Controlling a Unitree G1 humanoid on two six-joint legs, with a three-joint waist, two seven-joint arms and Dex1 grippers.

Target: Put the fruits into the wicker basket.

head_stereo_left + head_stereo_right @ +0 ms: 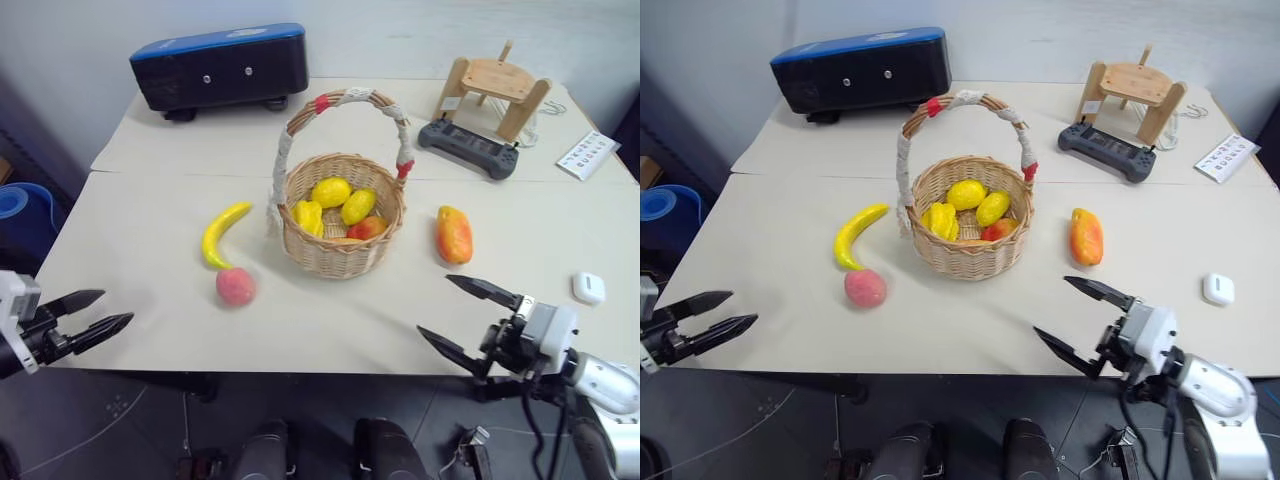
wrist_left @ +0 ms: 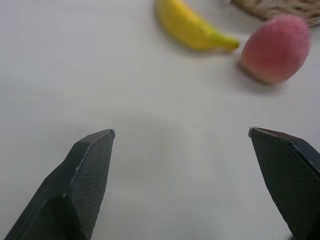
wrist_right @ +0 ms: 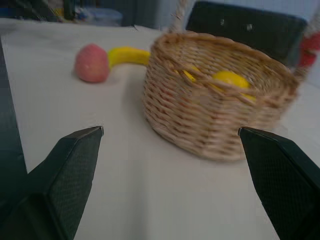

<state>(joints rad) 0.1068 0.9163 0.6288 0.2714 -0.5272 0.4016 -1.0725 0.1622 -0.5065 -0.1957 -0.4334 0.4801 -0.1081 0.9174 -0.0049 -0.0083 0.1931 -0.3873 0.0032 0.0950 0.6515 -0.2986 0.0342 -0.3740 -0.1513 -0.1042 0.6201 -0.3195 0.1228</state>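
Nearest the robot, the left gripper (image 1: pixel 92 312) hangs at the near left edge of the white table (image 1: pixel 150 240), its two black fingers spread wide with nothing between them. The right gripper (image 1: pixel 467 315) sits over the near right part of the table, jaws likewise wide apart and empty, pointing toward the middle.

Just beyond the left gripper lies the peach (image 1: pixel 235 286), round and pink-red, resting on the bare tabletop apart from everything but close to the tip of the banana (image 1: pixel 222 233). It looks light and toy-like, with a matte, slightly fuzzy skin that should not slip; being round, it may roll if nudged, so the fingers would best close across its widest middle from above. The banana, curved and yellow, lies just to the left of the basket; it seems stiff and light, and its narrow mid-length is the sensible place to pinch, across the curve rather than along it.

To the right of the basket, near the right gripper, the mango (image 1: pixel 454 234) lies on its side, oval and orange-red. It appears smooth and rigid, so a grip across its short axis would hold best.

The wicker basket (image 1: pixel 341 255) stands mid-table, its cloth-wrapped handle arching over it, and already holds several yellow lemon-like fruits (image 1: pixel 331 192) and a reddish one. Three fruits look to be left outside.

At the right of the table is a small white case (image 1: pixel 588 288); farther back are a dark handheld controller (image 1: pixel 467 148), a light wooden stand (image 1: pixel 492 88) and a blue-topped black box (image 1: pixel 220 66).
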